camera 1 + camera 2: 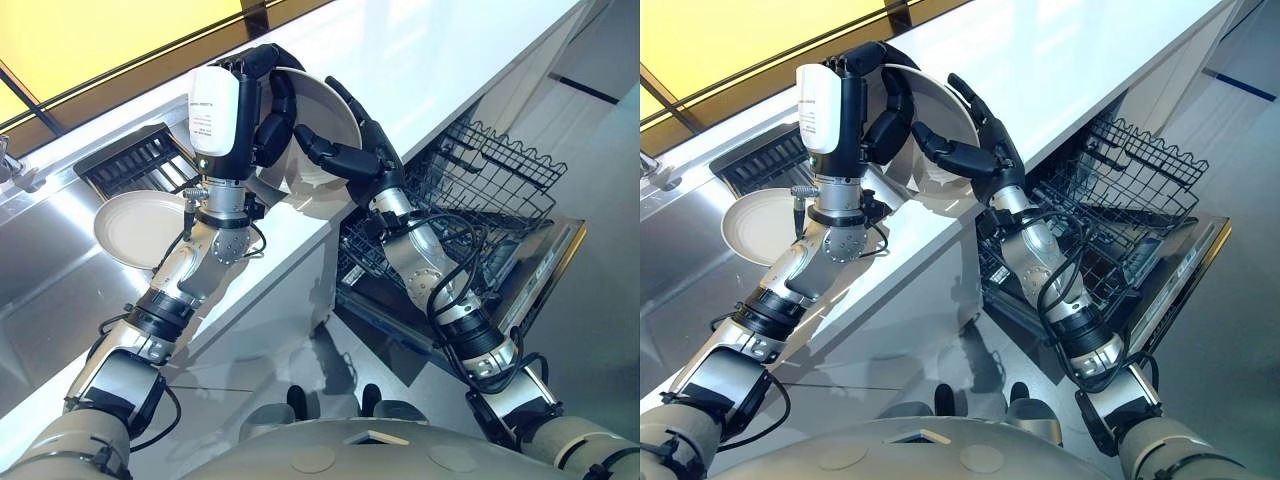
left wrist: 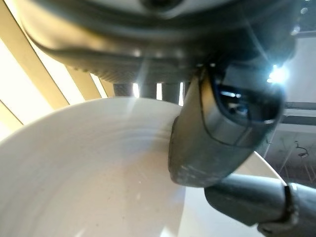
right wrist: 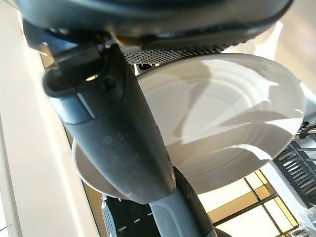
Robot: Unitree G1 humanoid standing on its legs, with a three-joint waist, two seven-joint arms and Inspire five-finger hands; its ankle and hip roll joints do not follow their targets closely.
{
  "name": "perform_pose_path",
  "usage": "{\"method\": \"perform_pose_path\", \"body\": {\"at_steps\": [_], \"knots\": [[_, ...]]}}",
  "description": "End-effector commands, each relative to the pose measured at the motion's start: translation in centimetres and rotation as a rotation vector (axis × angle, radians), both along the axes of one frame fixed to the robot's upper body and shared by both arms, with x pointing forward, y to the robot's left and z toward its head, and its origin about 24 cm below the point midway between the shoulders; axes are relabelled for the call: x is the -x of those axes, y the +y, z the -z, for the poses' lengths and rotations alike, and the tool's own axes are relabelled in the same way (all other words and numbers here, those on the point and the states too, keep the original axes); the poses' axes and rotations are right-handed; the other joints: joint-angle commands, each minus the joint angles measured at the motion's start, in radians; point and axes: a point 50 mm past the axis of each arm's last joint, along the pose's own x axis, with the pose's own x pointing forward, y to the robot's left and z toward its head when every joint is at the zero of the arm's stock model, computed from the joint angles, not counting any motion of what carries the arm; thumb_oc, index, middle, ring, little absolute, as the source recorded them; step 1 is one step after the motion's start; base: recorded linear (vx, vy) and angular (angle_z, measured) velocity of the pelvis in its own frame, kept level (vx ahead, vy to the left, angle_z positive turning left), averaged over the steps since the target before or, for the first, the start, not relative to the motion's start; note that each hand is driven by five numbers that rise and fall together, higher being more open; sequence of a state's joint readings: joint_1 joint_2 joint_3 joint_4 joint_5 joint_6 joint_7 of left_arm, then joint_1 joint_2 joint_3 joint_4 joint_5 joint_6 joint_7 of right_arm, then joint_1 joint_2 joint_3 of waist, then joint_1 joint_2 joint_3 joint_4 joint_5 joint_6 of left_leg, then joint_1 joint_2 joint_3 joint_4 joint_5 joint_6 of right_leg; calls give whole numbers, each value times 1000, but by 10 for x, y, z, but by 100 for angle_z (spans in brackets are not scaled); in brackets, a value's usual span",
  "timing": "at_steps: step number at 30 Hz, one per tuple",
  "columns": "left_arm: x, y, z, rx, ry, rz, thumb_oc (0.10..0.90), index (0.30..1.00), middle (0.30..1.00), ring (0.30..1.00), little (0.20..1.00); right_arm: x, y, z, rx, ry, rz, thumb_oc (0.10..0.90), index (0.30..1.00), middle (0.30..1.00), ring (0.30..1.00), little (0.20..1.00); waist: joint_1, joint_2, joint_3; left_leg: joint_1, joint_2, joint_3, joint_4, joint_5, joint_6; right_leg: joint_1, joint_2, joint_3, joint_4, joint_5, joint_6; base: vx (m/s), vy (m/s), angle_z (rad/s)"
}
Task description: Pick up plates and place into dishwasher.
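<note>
A white plate (image 1: 325, 115) is held tilted on edge above the white counter (image 1: 430, 60). My left hand (image 1: 272, 115) is shut on its left rim, fingers curled over the edge and thumb (image 2: 222, 128) on the plate's face (image 2: 89, 173). From the dishwasher side my right hand (image 1: 365, 150) is closing on the same plate (image 3: 232, 128), with its thumb (image 3: 113, 138) across the face and its fingers up behind the far rim. A second white plate (image 1: 135, 230) lies flat in the steel sink (image 1: 50, 270).
The open dishwasher stands below the counter at the right, its wire racks (image 1: 490, 170) pulled out over the lowered door (image 1: 545, 280). A dark slatted drainer (image 1: 135, 160) sits at the back of the sink. A yellow-lit window (image 1: 100, 40) runs behind the counter.
</note>
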State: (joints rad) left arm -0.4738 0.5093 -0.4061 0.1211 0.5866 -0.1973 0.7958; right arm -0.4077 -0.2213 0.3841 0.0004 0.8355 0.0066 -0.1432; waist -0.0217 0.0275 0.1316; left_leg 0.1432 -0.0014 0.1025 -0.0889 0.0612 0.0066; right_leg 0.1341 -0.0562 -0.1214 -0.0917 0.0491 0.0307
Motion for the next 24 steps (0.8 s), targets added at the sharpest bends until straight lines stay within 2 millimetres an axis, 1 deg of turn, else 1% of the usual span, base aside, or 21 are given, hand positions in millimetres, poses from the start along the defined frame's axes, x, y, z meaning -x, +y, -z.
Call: {"method": "perform_pose_path", "body": {"at_steps": [1,7,13,14,15,16,17,18,21,23,24], "knots": [[5,-31,-51,41,-214,159,100,300,300,300,200,2,16,-36,-109,-165,-41,100,300,300,300,200,13,1,-83,14,-23,-44,2,-139,15,-10,19,-32,63,-137,33,0,0,0],[5,-31,-52,54,-208,167,100,300,300,300,200,2,14,-35,-113,-155,-30,100,300,300,300,200,13,3,-83,14,-22,-46,2,-140,14,-8,19,-33,65,-139,33,0,0,0],[8,-31,-46,111,-131,227,100,300,300,300,200,3,11,-32,-104,-163,-13,100,300,300,300,200,19,4,-81,15,-23,-52,2,-140,15,-6,19,-37,63,-140,32,0,0,0],[8,-31,-44,137,-105,254,199,385,385,385,299,3,11,-32,-104,-165,-11,100,300,300,300,200,19,3,-81,15,-23,-52,2,-139,14,-5,19,-37,63,-140,33,0,0,0],[8,-31,-41,189,-48,318,347,512,512,512,447,3,9,-33,-105,-168,-7,100,300,300,300,200,20,3,-81,15,-23,-53,2,-138,14,-5,19,-37,62,-139,33,0,0,0],[7,-32,-38,251,28,393,679,796,796,796,779,3,7,-34,-105,-174,-1,100,300,300,300,200,21,3,-80,15,-22,-54,2,-137,14,-5,19,-38,62,-138,33,0,0,0],[7,-32,-35,295,92,453,800,900,900,900,900,3,5,-34,-103,-181,9,100,300,300,300,200,22,3,-80,16,-21,-54,2,-137,13,-4,19,-38,63,-138,34,0,0,0],[7,-35,-30,350,188,542,800,900,900,900,900,3,2,-36,-99,-194,27,100,300,300,300,200,24,3,-79,16,-21,-56,2,-136,13,-4,20,-38,64,-139,35,0,0,0],[6,-40,-16,459,389,710,800,900,900,900,900,1,-12,-45,-91,-251,101,100,300,300,300,200,27,4,-74,18,-19,-59,2,-137,14,-2,20,-38,65,-138,37,0,0,0],[3,-39,-9,508,475,754,800,900,900,900,900,-3,-27,-56,-89,-302,192,100,300,300,300,200,28,5,-73,20,-18,-60,2,-138,13,-1,19,-39,64,-137,40,0,0,0],[2,-37,-8,518,490,753,800,900,900,900,900,-4,-33,-62,-88,-324,234,100,300,300,300,200,28,5,-73,20,-18,-60,2,-139,13,0,19,-40,63,-137,41,14,-15,4]]}}
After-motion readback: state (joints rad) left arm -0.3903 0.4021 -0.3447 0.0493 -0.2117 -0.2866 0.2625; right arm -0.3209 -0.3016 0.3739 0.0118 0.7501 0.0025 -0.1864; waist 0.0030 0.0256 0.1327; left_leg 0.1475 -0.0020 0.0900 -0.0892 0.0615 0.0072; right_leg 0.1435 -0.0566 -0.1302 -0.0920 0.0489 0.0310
